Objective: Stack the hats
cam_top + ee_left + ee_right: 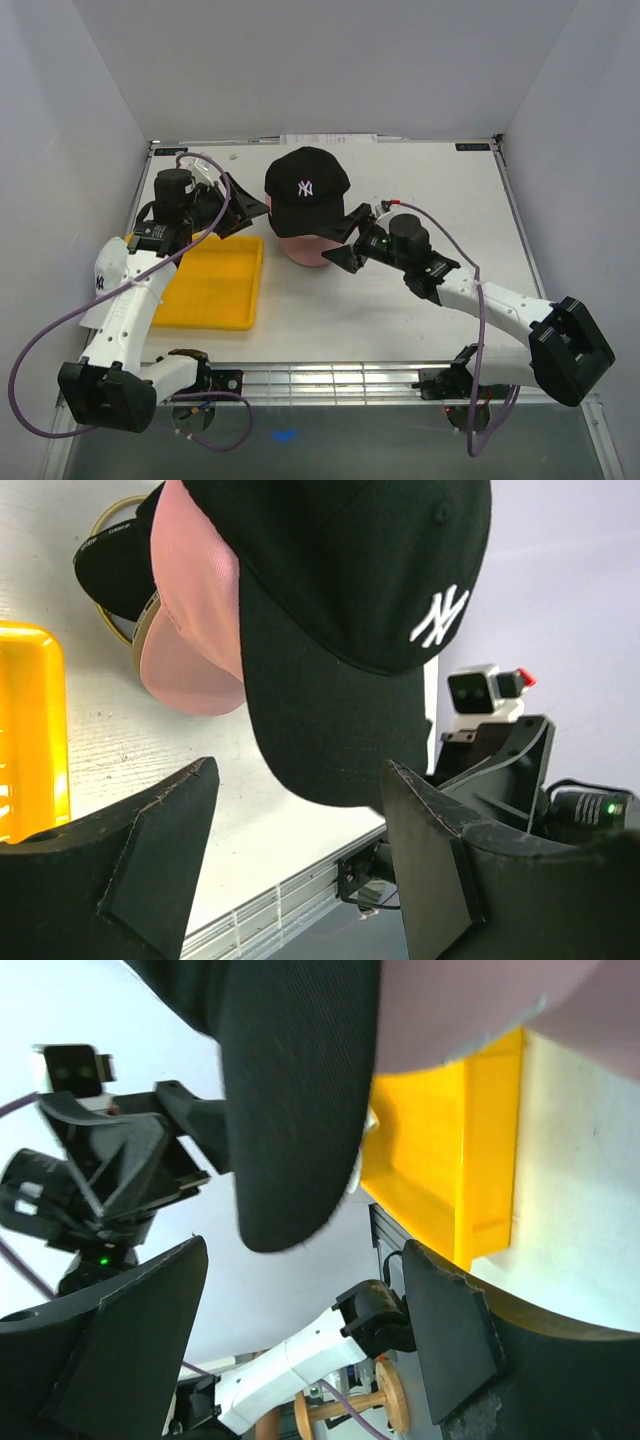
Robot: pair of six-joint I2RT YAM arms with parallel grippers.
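The black NY cap (pixel 307 188) sits on top of the pink cap (pixel 303 250) at the middle of the table (pixel 400 310). The two make one pile. In the left wrist view a thin tan cap (pixel 143 640) edge shows under the pink one, with the gold wire stand (pixel 100 522) behind it.

In the top view, the black cap's long axis runs from 12 to 6 o'clock, with its brim towards 6, the arms' side.

The left pincer (pixel 250 218) is just beside the pile at its 9 o'clock, fingers spread and nothing between them. The right pincer (pixel 342 240) is close at the pile's 4 o'clock, also spread and empty. Neither touches the fabric, as far as these views show.

The next move probably turns on the black cap's brim. A white cap (pixel 103 268) with a dark logo seems to lie well apart at the pile's 8 o'clock, at the 9 o'clock side of the yellow tray (pixel 215 290) and partly hidden by the left arm. From the left pincer it lies towards 8 o'clock, so the left arm is much the nearer one.

Count:
- Black cap: one.
- Pink cap: one.
- Tan cap: one, only a sliver showing.
- White cap: probably one.
- Tray: one.
- Stand: one.
- Pincers: two.
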